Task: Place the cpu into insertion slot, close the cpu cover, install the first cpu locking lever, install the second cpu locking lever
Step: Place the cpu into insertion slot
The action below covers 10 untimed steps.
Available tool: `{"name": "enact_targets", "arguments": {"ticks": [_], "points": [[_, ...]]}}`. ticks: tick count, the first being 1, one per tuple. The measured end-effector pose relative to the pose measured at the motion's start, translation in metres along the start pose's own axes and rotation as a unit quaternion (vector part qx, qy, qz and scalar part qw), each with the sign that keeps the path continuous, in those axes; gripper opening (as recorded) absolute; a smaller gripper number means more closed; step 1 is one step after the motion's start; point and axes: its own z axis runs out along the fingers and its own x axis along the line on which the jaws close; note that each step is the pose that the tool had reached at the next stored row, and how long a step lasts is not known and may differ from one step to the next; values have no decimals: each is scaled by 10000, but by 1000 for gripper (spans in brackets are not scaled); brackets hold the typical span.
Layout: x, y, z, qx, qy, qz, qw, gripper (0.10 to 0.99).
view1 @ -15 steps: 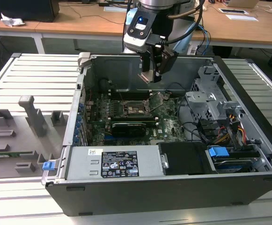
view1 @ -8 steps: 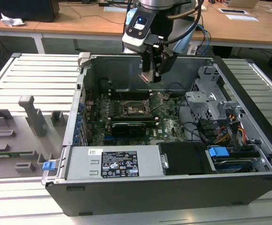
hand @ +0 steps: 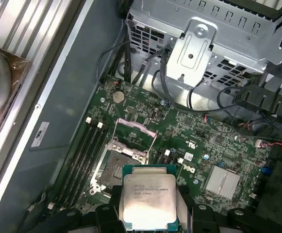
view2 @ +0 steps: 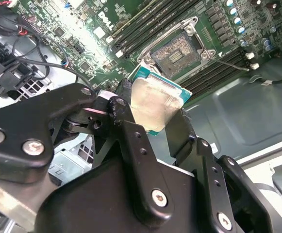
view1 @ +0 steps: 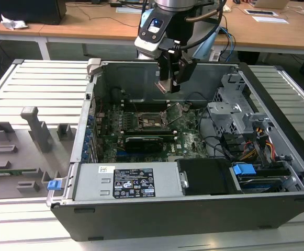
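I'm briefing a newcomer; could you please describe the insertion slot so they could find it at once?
Look inside the open computer case at the green motherboard, below the gripper holding the cpu. Near its middle, between banks of long narrow memory slots, sits the insertion slot: the only square, dark, metal-rimmed recess.

Identified as a robotics laboratory or test workshop set up in an office-type room. Indicated by a robot arm positioned over a slatted aluminium bench. Confirmed by an open desktop computer case laid on that bench, with its motherboard exposed in the first wrist view. Supported by grey moulded fixtures arranged on the bench at the exterior view's left. Backed by wooden desks carrying papers, with blue cables hanging at their edge.
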Motion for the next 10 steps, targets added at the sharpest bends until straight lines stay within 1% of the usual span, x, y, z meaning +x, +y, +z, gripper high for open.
{"name": "enact_targets", "arguments": {"ticks": [7,10], "points": [[0,-1,6,-2,-16,190,9998,525],[0,-2,13,-4,-30,348,9994,525]]}}
